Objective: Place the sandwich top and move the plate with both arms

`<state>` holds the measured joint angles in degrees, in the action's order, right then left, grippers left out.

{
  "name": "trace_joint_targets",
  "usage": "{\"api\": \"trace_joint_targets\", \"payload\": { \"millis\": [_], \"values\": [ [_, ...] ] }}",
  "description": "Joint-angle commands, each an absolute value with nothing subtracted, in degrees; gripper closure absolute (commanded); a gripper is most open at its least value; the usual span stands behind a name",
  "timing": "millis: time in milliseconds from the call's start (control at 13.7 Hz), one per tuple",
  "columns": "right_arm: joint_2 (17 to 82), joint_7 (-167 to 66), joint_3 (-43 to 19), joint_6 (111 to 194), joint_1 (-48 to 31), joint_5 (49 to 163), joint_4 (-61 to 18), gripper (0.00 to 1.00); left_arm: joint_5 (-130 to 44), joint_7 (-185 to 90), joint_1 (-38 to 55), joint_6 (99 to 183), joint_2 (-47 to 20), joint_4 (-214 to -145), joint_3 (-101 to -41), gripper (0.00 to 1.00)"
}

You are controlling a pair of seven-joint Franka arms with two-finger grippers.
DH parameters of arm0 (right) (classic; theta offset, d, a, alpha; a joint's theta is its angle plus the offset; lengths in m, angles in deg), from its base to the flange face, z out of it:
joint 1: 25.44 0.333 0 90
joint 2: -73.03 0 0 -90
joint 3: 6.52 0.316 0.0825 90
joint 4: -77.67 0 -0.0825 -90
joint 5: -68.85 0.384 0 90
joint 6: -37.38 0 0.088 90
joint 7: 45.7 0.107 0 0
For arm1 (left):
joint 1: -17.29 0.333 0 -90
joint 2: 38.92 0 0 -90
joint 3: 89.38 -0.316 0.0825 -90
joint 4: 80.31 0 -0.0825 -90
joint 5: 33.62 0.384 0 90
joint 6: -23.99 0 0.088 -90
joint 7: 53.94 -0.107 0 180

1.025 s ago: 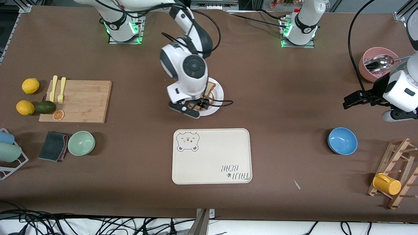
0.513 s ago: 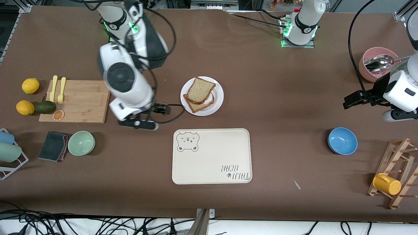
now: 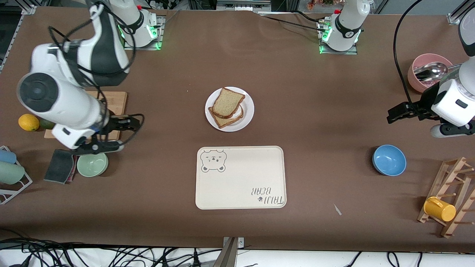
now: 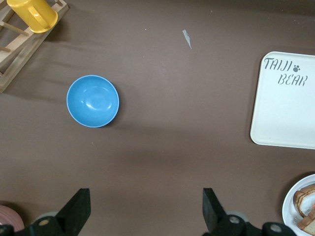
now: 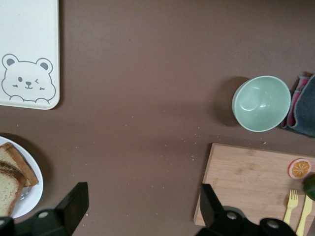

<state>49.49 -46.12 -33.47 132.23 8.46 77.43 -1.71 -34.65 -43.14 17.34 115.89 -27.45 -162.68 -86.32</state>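
Observation:
The white plate (image 3: 248, 112) stands at the table's middle, farther from the front camera than the bear tray. The light-tan sandwich top (image 3: 227, 102) lies on it, tilted over a darker lower slice. My right gripper (image 3: 130, 123) is open and empty, up over the table beside the cutting board at the right arm's end. The plate's rim (image 5: 34, 194) shows at the edge of the right wrist view. My left gripper (image 3: 394, 115) is open and empty, waiting over bare table near the blue bowl. The plate's rim (image 4: 291, 196) shows at a corner of the left wrist view.
The cream bear tray (image 3: 240, 178) lies nearer the front camera than the plate. A cutting board (image 3: 115, 101), green bowl (image 3: 92, 164) and dark cloth (image 3: 59, 165) are at the right arm's end. A blue bowl (image 3: 389, 160), pink bowl (image 3: 417, 78) and wooden rack (image 3: 451, 196) are at the left arm's end.
My right gripper has left the plate and swung to the right arm's end of the table. The top slice stays on the sandwich. The left arm has barely shifted.

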Motion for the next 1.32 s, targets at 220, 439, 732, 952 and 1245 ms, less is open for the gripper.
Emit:
{"api": "trace_joint_targets", "payload": {
  "millis": [220,439,732,952,1245],
  "values": [
    [62.8,-48.1,-17.8,130.5,-11.7,75.6,-7.9,0.00,-35.3,-43.0,18.3,114.9,-27.4,-163.3,-86.7,0.00],
    [70.5,-48.0,-9.0,131.3,-21.2,71.2,-16.5,0.00,-35.3,-43.0,18.6,116.2,-25.7,-162.8,-86.7,0.00],
    [77.0,-47.5,-5.7,136.3,-24.4,68.4,-25.2,0.00,-35.3,-43.0,18.7,123.0,-29.6,-173.9,-86.3,0.00],
    [77.2,-48.0,-5.7,135.5,-25.3,68.7,-24.3,0.00,-36.0,-43.1,18.8,132.3,-36.5,-187.5,-86.2,0.00],
    [74.6,-48.1,-5.6,131.3,-25.9,68.6,-18.8,0.00,-43.0,-43.0,18.8,135.0,-36.6,-191.6,-85.4,0.00]
  ]
}}
